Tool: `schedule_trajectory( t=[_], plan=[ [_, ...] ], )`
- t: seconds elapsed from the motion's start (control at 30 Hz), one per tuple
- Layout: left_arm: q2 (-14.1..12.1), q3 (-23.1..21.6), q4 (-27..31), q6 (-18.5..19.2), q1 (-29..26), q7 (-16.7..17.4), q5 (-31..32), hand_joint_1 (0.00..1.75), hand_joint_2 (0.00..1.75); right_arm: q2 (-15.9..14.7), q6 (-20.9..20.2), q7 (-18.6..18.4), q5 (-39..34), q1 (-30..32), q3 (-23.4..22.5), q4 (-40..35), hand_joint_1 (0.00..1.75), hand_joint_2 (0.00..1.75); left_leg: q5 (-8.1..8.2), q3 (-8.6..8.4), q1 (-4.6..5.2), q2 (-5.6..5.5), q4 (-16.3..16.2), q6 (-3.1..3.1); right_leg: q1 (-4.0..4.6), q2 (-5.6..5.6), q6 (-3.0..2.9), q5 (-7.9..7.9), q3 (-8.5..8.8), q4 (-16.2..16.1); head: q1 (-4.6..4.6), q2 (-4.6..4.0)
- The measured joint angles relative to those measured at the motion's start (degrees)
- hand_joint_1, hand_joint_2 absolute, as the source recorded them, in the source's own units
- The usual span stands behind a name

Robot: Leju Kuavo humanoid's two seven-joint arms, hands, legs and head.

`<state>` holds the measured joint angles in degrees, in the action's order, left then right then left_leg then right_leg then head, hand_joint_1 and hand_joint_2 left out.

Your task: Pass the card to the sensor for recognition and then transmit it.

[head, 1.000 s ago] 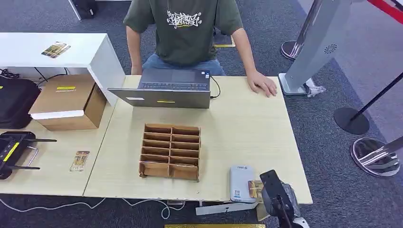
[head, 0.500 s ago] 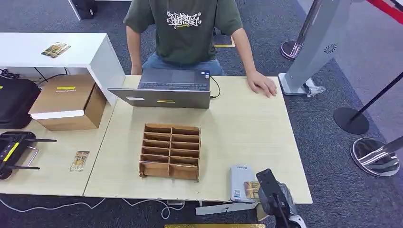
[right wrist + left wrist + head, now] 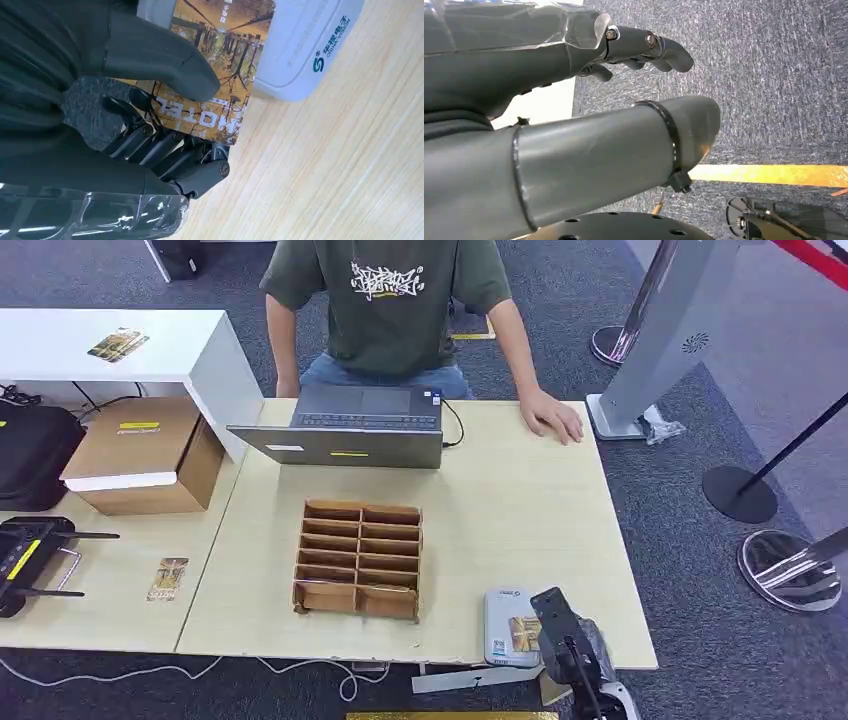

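My right hand (image 3: pixel 562 635) pinches a brown hotel card (image 3: pixel 525 634) between thumb and fingers at the table's near right edge. The card lies over the white card sensor (image 3: pixel 503 624), a flat pale box on the table. In the right wrist view the card (image 3: pixel 215 80) shows an autumn-tree print and the word HOTEL, with one end over the sensor (image 3: pixel 305 45) and my thumb (image 3: pixel 160 60) pressed on top. My left hand (image 3: pixel 614 130) hangs over grey carpet, fingers extended, holding nothing.
A wooden divided card rack (image 3: pixel 359 559) stands mid-table. An open laptop (image 3: pixel 348 426) sits at the far edge before a seated person (image 3: pixel 390 300), whose hand (image 3: pixel 551 416) rests on the table. Left desk holds a cardboard box (image 3: pixel 143 454), another card (image 3: pixel 168 578) and a router (image 3: pixel 30 555).
My right hand has carried the card leftward, from just beside the sensor's right edge to over its top.
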<state>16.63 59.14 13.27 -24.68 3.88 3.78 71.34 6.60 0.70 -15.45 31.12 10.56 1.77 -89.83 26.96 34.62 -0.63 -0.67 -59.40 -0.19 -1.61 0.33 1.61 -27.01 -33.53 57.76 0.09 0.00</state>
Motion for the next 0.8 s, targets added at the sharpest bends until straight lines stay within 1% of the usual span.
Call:
schedule_trajectory(
  t=[0.17, 0.27, 0.3, 0.37, 0.4, 0.43, 0.57, 0.8],
  plan=[
    [0.0, 0.0, 0.0, 0.0, 0.0, 0.0, 0.0, 0.00, 0.00, 0.0, 0.0, 0.0, 0.3, 0.0, 0.0, 0.0, 1.75, 1.75, 0.00, -0.01, 0.00, 0.00, 0.0, 0.01, 0.00, 0.00, 0.00, 0.00, 0.00, 0.0, 0.00, 0.00],
    [0.0, 0.0, 0.0, -0.1, 0.0, 0.0, -0.1, 0.00, 0.00, 0.0, 1.2, 1.0, 1.2, -0.1, 0.0, -0.1, 1.75, 1.75, 0.00, 0.00, 0.00, 0.00, 0.0, 0.01, 0.00, 0.00, 0.00, 0.00, 0.01, 0.0, 0.00, 0.00],
    [0.0, 0.0, 0.0, -0.3, 0.0, -0.2, -0.3, 0.00, 0.00, 0.0, 2.8, 2.6, 2.7, 0.0, 0.0, -0.5, 1.75, 1.75, 0.00, 0.00, 0.00, 0.00, 0.0, 0.01, 0.00, 0.00, 0.00, 0.00, 0.00, 0.0, 0.00, 0.00],
    [0.2, 0.0, 0.0, -0.7, 0.0, -0.5, -0.3, 0.00, 0.00, 0.1, 7.9, 7.7, 6.2, 0.0, 0.3, -1.9, 1.75, 1.75, 0.00, 0.00, 0.01, 0.00, 0.0, 0.01, -0.01, 0.00, 0.00, 0.01, 0.00, 0.0, 0.02, 0.00],
    [0.4, 0.0, 0.0, -0.9, 0.0, -0.6, -0.3, 0.00, 0.00, 0.3, 9.8, 9.7, 6.9, -0.1, 0.3, -2.9, 1.75, 1.75, 0.00, 0.00, 0.01, 0.00, 0.0, 0.01, -0.01, 0.00, 0.00, 0.01, 0.00, 0.0, 0.00, 0.00],
    [0.3, 0.0, 0.0, -1.0, 0.0, -0.7, -0.3, 0.00, 0.00, 0.5, 10.9, 10.8, 7.3, -0.1, 0.4, -3.8, 1.75, 1.75, 0.00, -0.01, 0.00, 0.00, 0.0, 0.01, 0.00, 0.01, 0.00, 0.00, 0.00, 0.0, 0.02, 0.00],
    [0.4, 0.0, 0.0, -1.1, 0.0, -0.8, 0.0, 0.00, 0.00, 1.1, 13.6, 12.5, 8.9, 0.5, 0.8, -7.8, 1.75, 1.75, 0.00, 0.00, 0.00, 0.00, 0.0, 0.00, 0.00, 0.00, 0.00, 0.00, -0.01, 0.0, 0.00, 0.00],
    [0.4, 0.0, 0.0, -0.9, 0.0, -0.7, 0.2, 0.00, 0.00, 1.4, 13.7, 13.4, 7.9, 1.9, 0.9, -11.7, 1.75, 1.75, 0.01, 0.01, 0.01, 0.00, 0.0, 0.01, -0.01, 0.01, 0.01, -0.01, -0.01, 0.0, 0.00, 0.00]
  ],
)
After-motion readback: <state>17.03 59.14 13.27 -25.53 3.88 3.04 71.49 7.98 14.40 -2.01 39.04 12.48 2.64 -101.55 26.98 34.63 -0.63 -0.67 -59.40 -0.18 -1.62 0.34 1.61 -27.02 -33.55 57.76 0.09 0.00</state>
